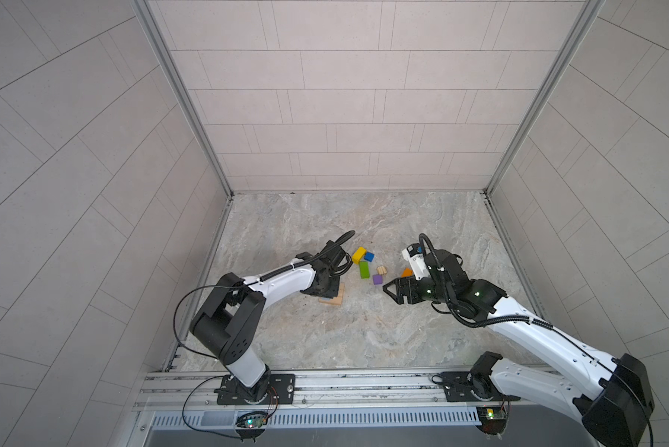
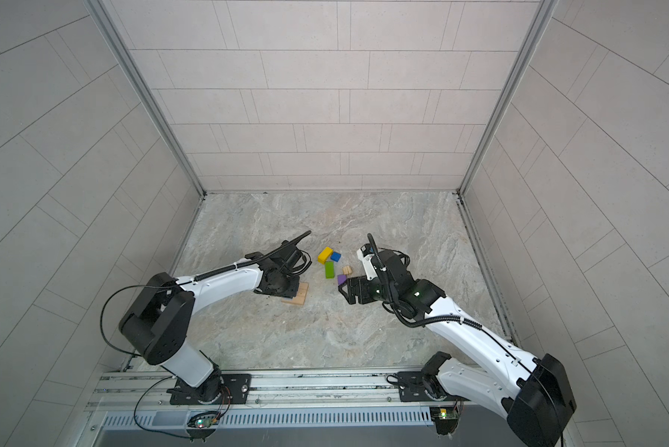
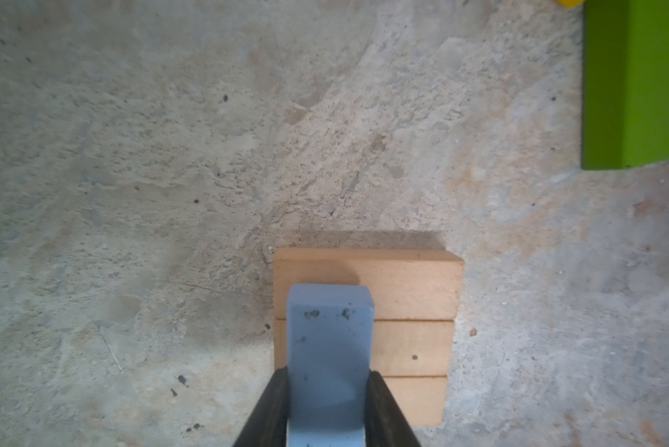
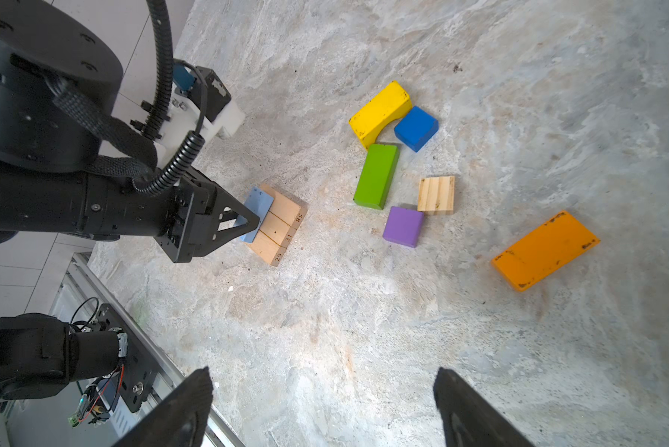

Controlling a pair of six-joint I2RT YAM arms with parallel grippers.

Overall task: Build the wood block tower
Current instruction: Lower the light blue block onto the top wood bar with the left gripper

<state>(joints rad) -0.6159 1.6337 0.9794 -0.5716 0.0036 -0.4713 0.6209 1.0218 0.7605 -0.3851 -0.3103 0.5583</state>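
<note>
- Marble table [image 1: 363, 333] is strewn with blocks.
- Left gripper [image 3: 327, 377] is clamped on a light-blue bar [image 3: 331, 340], held over three tan bars [image 3: 414, 305] laid side by side; contact cannot be told.
- Right gripper [image 4: 323, 373] is spread wide, empty, near the purple cube [image 4: 402, 226].
- Orange bar [image 4: 545, 249] is laid flat, apart from the rest.
- Green bar [image 4: 377, 176], yellow block [image 4: 379, 112], blue cube [image 4: 416, 127] and ribbed tan block [image 4: 436, 193] are clustered together.

Marbled tabletop [image 1: 363, 333] with wooden blocks [image 4: 376, 176] (mostly coloured)
</note>
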